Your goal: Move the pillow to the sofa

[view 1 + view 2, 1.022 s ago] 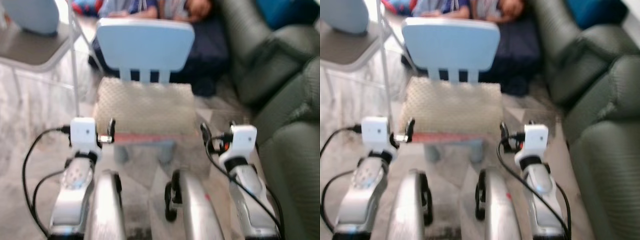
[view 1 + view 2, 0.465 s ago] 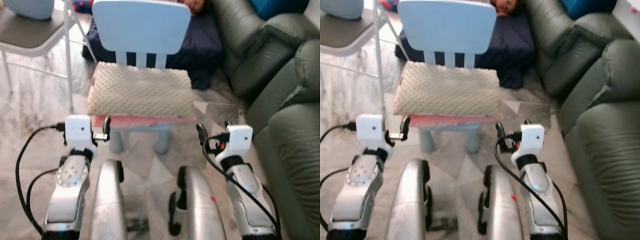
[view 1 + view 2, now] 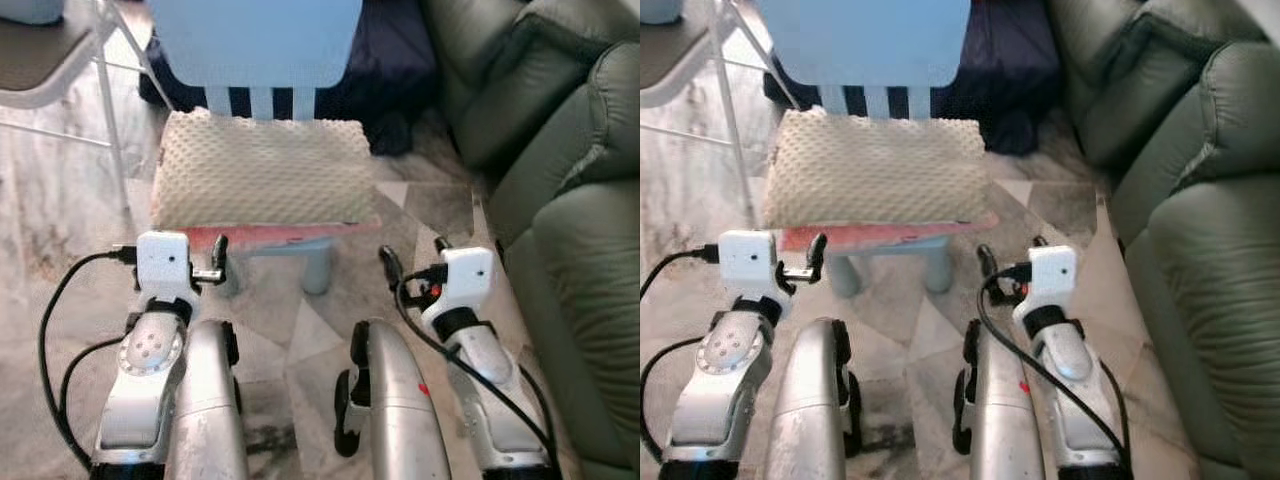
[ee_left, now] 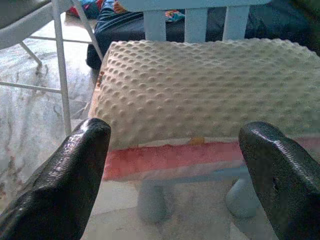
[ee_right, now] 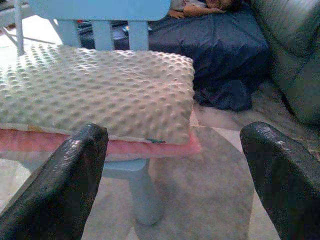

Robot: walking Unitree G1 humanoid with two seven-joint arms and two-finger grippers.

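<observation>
A cream, bumpy pillow (image 3: 262, 185) with a pink underside lies flat on the seat of a small light-blue chair (image 3: 255, 40) straight ahead of me. My left gripper (image 4: 175, 132) is open, held low just short of the pillow's front left corner. At the front right corner my right gripper (image 3: 412, 257) is open too, and apart from the pillow. Nothing is between either pair of fingers. The dark green sofa (image 3: 575, 210) fills the right side, its cushions close beside my right arm.
A grey folding chair (image 3: 50, 60) with thin metal legs stands at the back left. Dark blue bedding (image 3: 395, 60) lies on the floor behind the small chair, with a person (image 5: 200, 6) lying on it. The floor is pale marble.
The camera has moved closer and tipped down, so the chair and pillow sit nearer and larger. Both grippers stay open in front of the pillow, holding nothing.
</observation>
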